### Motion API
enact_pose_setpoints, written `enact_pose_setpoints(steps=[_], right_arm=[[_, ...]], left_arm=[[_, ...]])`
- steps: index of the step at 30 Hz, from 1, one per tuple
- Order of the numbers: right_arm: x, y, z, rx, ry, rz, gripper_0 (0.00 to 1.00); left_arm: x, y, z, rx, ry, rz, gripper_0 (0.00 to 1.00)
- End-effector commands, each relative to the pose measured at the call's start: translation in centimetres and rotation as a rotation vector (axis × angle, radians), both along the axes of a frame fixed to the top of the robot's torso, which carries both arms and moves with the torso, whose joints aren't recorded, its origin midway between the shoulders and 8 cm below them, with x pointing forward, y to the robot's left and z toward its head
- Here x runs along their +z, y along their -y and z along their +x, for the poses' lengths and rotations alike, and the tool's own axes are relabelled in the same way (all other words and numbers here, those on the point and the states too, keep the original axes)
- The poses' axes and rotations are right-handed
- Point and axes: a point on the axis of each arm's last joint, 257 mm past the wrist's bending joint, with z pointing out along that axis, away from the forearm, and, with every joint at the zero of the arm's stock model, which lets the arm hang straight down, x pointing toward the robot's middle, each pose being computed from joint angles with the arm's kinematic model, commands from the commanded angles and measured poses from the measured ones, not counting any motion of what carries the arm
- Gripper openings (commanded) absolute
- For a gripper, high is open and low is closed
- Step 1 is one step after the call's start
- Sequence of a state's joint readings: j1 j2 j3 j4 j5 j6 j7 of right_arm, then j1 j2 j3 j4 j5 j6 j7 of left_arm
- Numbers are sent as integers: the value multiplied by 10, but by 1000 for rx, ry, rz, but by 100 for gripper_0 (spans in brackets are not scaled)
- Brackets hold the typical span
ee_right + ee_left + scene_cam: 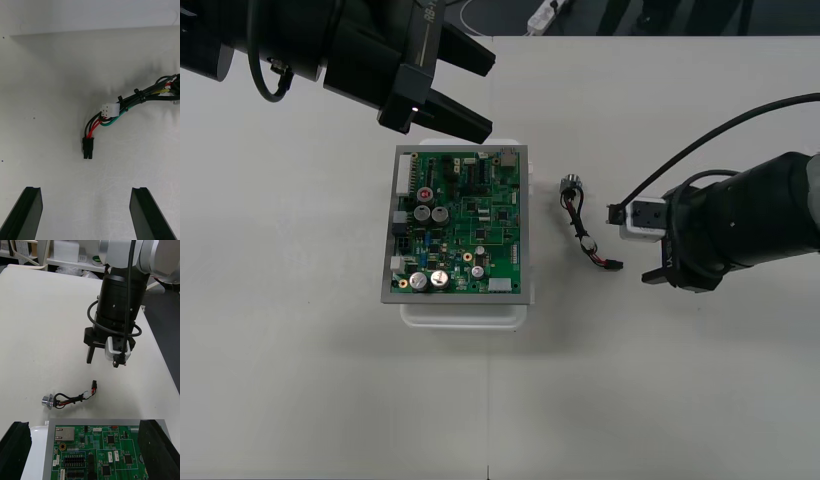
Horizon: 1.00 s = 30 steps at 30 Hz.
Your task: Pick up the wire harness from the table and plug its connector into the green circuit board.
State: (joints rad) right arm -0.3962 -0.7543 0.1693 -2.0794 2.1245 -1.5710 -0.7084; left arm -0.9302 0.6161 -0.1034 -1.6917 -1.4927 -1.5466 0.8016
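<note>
The green circuit board (460, 225) sits on its white base (465, 312) at the table's middle. Just right of it the wire harness (585, 235) lies loose on the table, its round metal socket (571, 184) toward the far side and its black plug (613, 265) toward the near side. My right gripper (635, 245) is open, right beside the plug. In the right wrist view the plug (88, 147) lies a little ahead of the gap between the spread fingers (24, 213). My left gripper (475, 88) hangs open above the board's far edge; its wrist view takes in the board (101, 453), the harness (71, 399) and the right gripper (105, 358).
A small white connector (110, 110) sits on the harness wires behind the plug. The table's far edge (630, 38) runs just beyond the left gripper, with cables on the dark floor past it. Bare table lies in front of the board and to its left.
</note>
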Motion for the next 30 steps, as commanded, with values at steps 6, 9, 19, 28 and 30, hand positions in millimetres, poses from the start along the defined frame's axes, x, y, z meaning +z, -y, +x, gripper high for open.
enact_pose_setpoints(steps=[6,9,19,28,30], right_arm=[[7,-25,10,-13,50,-9,68],[4,-24,11,-23,52,-22,68],[-15,-24,9,-108,22,-46,68],[-20,-22,14,-147,38,-65,68],[-23,-23,13,-147,39,-75,68]], left_arm=[[16,13,-13,-62,75,22,83],[16,13,-13,-62,75,22,83],[16,13,-13,-62,75,22,83],[16,13,-13,-62,75,22,83],[16,13,-13,-62,75,22,83]])
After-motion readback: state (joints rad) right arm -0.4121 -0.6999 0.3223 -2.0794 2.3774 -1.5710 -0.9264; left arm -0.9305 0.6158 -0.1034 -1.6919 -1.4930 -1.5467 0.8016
